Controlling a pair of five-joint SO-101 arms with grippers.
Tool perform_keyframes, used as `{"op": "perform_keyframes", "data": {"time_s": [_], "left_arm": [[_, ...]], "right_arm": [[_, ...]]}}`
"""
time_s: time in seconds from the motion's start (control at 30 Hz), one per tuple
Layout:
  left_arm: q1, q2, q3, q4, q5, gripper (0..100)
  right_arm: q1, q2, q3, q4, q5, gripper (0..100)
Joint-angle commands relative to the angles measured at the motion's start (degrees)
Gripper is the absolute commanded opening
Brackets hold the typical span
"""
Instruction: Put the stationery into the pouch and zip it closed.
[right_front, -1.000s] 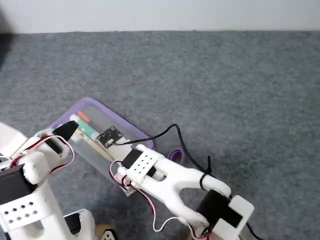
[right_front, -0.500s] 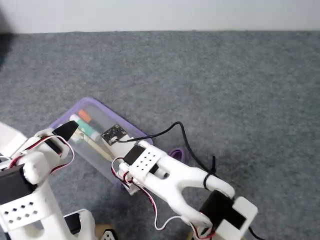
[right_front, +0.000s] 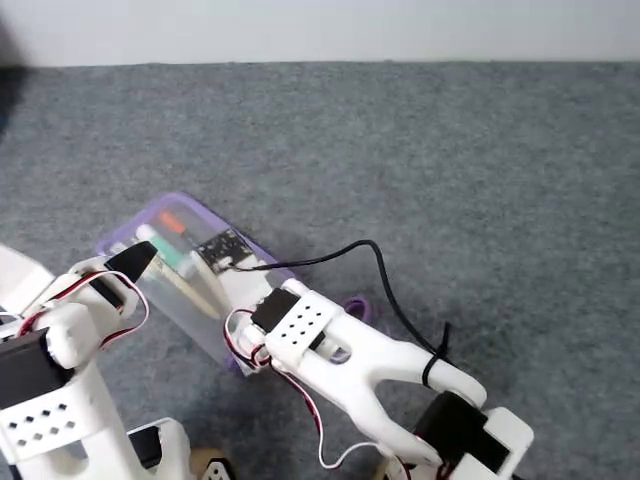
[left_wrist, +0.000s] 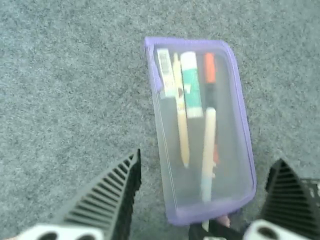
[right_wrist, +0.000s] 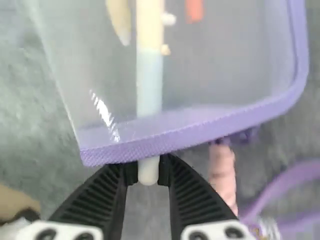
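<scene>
Your grey carpeted table (right_front: 450, 150) carries the clear plastic pouch with purple trim (left_wrist: 230, 150), which lies flat at the lower left of the high view, close to both arms. Your left claw (left_wrist: 206, 160) hangs above it, jaws spread wide and gripping nothing. Your right claw (right_wrist: 148, 167) is clenched on the end of the long white pen (right_wrist: 148, 174), which pokes out past the pouch's purple edge. Inside the pouch you see a wooden pencil (left_wrist: 182, 125), a green-and-white tube (left_wrist: 191, 85) and an orange-capped marker (left_wrist: 210, 70).
</scene>
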Motion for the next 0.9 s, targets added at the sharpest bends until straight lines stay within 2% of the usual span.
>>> {"op": "perform_keyframes", "data": {"time_s": [0.0,0.07,0.23,0.3,0.43,0.6,0.87], "left_arm": [[-0.2,-1.0,-2.3,1.1,0.4,38],[-0.2,-1.0,-2.3,1.1,0.4,38],[-0.2,-1.0,-2.3,1.1,0.4,38],[-0.2,-1.0,-2.3,1.1,0.4,38],[-0.2,-1.0,-2.3,1.1,0.4,38],[-0.2,-1.0,-2.3,1.1,0.4,38],[-0.2,-1.0,-2.3,1.0,0.4,38]], "right_arm": [[1.1,2.7,-2.5,-5.9,3.6,0.9],[1.4,4.6,-2.5,-6.5,3.7,2.3],[3.0,4.8,-2.5,-2.1,0.6,21.3],[3.7,4.0,-3.2,1.2,-1.0,24.0],[3.8,0.7,-3.1,6.5,-1.4,18.6],[3.8,-4.4,-3.0,12.4,-1.4,1.6],[3.6,-5.2,0.7,10.2,-1.1,0.9]]}}
